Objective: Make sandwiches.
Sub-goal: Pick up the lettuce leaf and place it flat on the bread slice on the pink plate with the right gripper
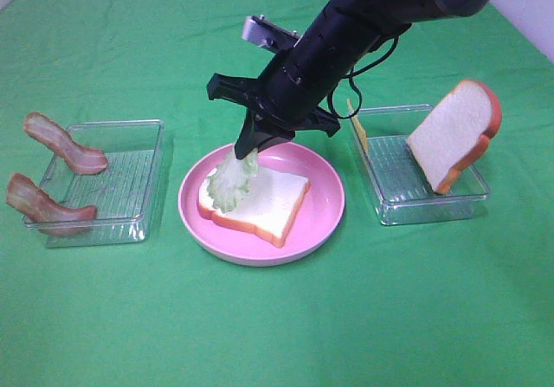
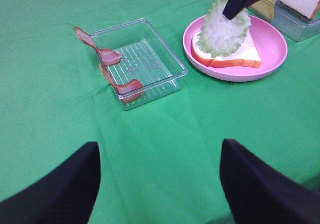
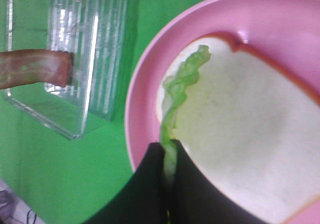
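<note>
So the right gripper [image 1: 248, 149] was down over the plate [image 1: 330, 207] with its jaws pinched tight on the top edge of the lettuce [image 1: 232, 182]. The leaf hung from them with its lower end touching the bread [image 1: 275, 202], which lay flat on the plate, toward the slice's left side in the high view. The left gripper [image 2: 160, 184] hung back over the green cloth [image 2: 45, 114], jaws spread wide with nothing between them. Rest of the sandwich stuff was all apart: two bacon strips [image 1: 66, 144] draped over the outer rim of the left tray [image 1: 130, 176], half in, half out. The second slice [image 1: 455, 132] leaned on its edge in the right tray [image 1: 405, 198], with the cheese [image 1: 357, 129] standing at that tray's plate-side end. Plate sat between the two trays.
</note>
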